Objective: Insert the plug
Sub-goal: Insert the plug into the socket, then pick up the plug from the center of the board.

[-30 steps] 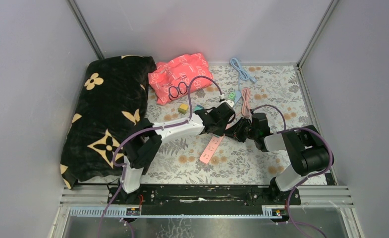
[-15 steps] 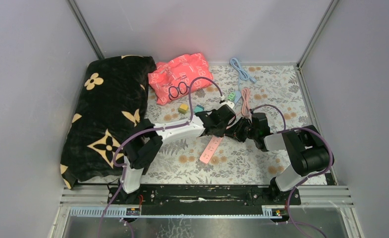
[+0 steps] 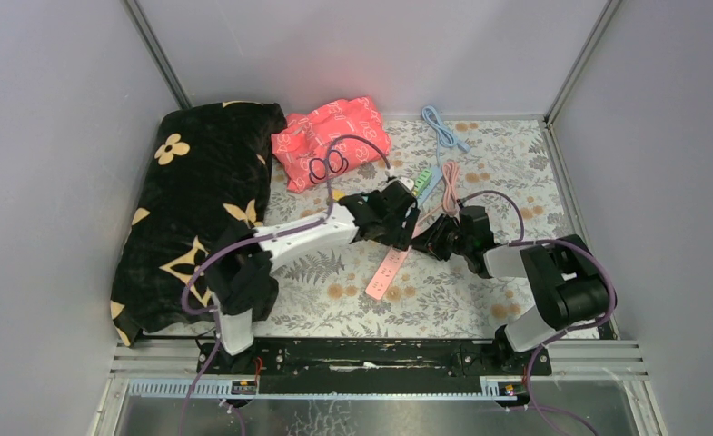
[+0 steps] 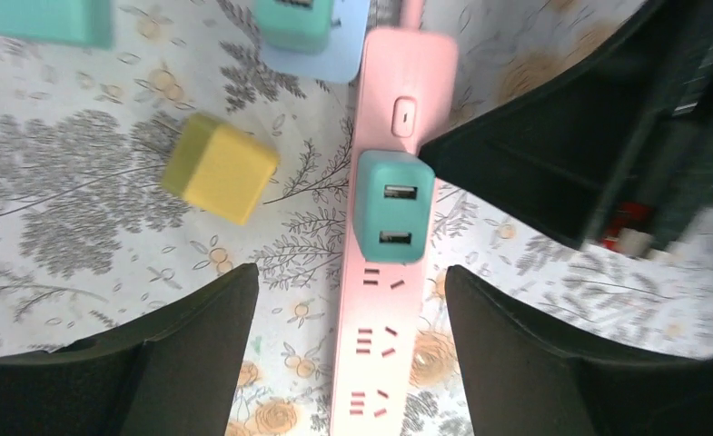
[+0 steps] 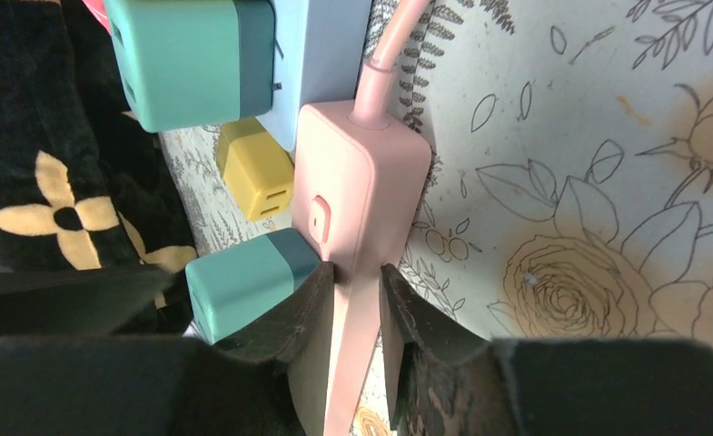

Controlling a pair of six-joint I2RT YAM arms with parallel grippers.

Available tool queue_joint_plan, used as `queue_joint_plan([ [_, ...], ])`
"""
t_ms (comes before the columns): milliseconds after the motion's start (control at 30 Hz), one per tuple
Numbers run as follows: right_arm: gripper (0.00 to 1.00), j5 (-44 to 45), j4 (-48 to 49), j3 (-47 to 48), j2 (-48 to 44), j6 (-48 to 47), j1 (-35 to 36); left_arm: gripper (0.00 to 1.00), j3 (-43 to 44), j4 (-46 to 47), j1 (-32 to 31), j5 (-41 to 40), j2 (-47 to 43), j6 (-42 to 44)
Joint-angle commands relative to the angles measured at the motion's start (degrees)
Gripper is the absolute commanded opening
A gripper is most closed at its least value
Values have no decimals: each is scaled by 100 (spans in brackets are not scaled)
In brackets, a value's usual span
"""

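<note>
The teal plug (image 4: 391, 207) sits in the socket nearest the switch end of the pink power strip (image 4: 378, 363), its two USB ports facing up and its body square to the strip. The insertion itself therefore looks done, though from straight above I cannot tell whether the prongs are pushed fully home. What is left, by my judgement, is to lift both arms away and perhaps give a last press if the plug stands proud. The left tool (image 4: 348, 277) hangs directly over the plug with its fingers (image 4: 189, 354) spread wide. One lies on each side of the strip, well apart from it and from the plug, so it holds nothing. The right tool (image 5: 354, 282) is pressed together on the strip just behind the plug, pinching the pink body between its fingers (image 5: 307, 318) and steadying it on the desk (image 3: 507, 163). Beyond the left tool's left finger lies a loose yellow plug (image 4: 219, 180). Ahead of that tool, past the strip's switch, a second teal plug (image 4: 298, 23) rests on a pale blue strip (image 4: 339, 59). Farther out on the left arm's side are a black flowered cushion (image 3: 189, 209) and a red cloth (image 3: 330, 136).
</note>
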Motion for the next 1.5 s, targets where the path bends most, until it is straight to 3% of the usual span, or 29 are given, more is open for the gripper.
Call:
queue_joint_plan([
  [0, 32, 356, -792, 125, -411, -310, 151, 85, -115, 148, 185, 28, -904, -108],
  [167, 38, 709, -1510, 206, -1098, -617, 151, 91, -537, 293, 489, 102, -1561, -118],
  [433, 60, 1372, -2721, 211, -2373, -1205, 152, 96, -1199, 559, 1186, 45, -2097, -32],
  [800, 91, 2446, -3884, 47, -4431, -1880, 141, 97, -836, 1222, 1882, 296, -1016, 223],
  [867, 100, 2549, -3941, -48, -4826, -1905, 144, 97, -760, 1418, 1903, 281, -766, 355],
  [1133, 99, 2828, -4013, -247, -5856, -2127, 140, 93, -497, 1999, 2042, 552, 208, 691],
  [1467, 99, 2722, -3882, -404, -5832, -2179, 142, 79, -339, 2474, 2043, 601, 790, 1041],
])
